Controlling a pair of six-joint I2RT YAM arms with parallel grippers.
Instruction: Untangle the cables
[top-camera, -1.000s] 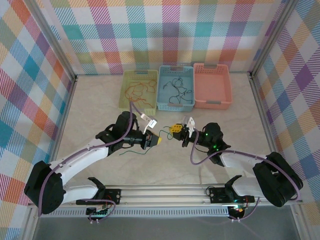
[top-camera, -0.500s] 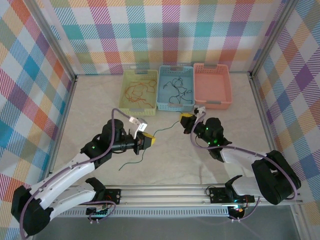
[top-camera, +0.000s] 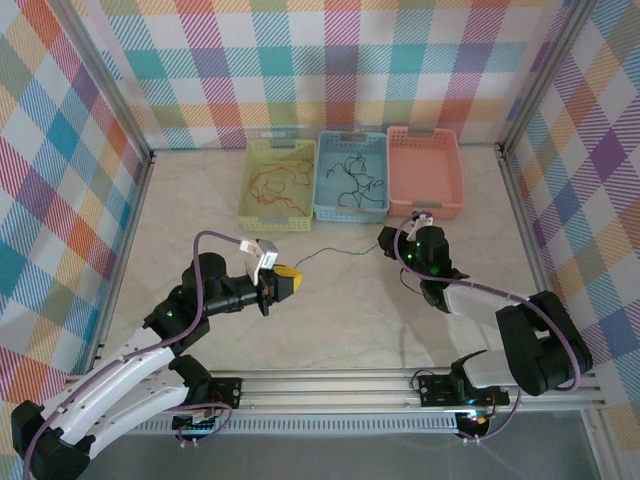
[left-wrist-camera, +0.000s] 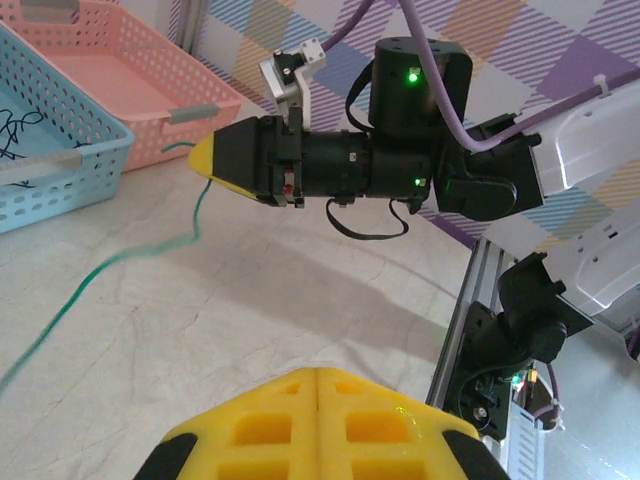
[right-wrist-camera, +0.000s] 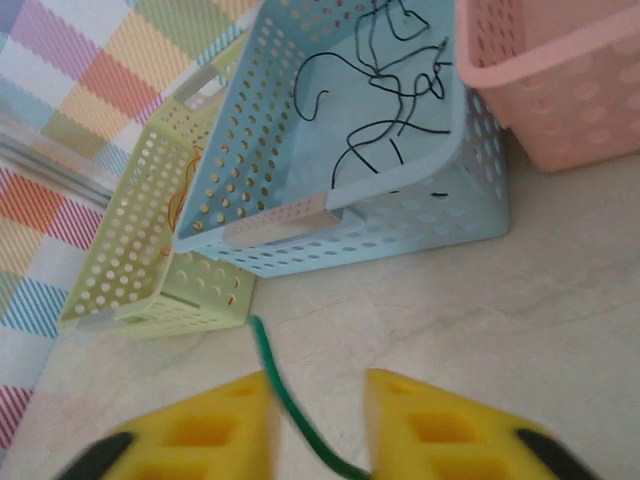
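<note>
A dark green cable (top-camera: 335, 251) lies stretched on the table between my two grippers. My right gripper (right-wrist-camera: 318, 385) is open, and the green cable (right-wrist-camera: 290, 400) runs through the gap close to its left finger. From above, the right gripper (top-camera: 385, 240) sits just in front of the blue basket. My left gripper (left-wrist-camera: 316, 372) is shut, with no wire showing between its yellow pads. It hovers at the table's left middle (top-camera: 290, 277), by the cable's left end. The left wrist view shows the right gripper (left-wrist-camera: 203, 160) with the cable (left-wrist-camera: 120, 262) trailing from its tip.
Three baskets stand at the back. The yellow-green basket (top-camera: 252, 205) holds red-orange cables (top-camera: 275, 180), the blue basket (top-camera: 350, 210) holds black cables (right-wrist-camera: 385, 90), and the pink basket (top-camera: 425, 205) is on the right. The aluminium rail (top-camera: 330, 385) runs along the near edge.
The grippers have drawn apart: the left went near-left, the right went toward the baskets. The green cable is pulled out straighter between them.
</note>
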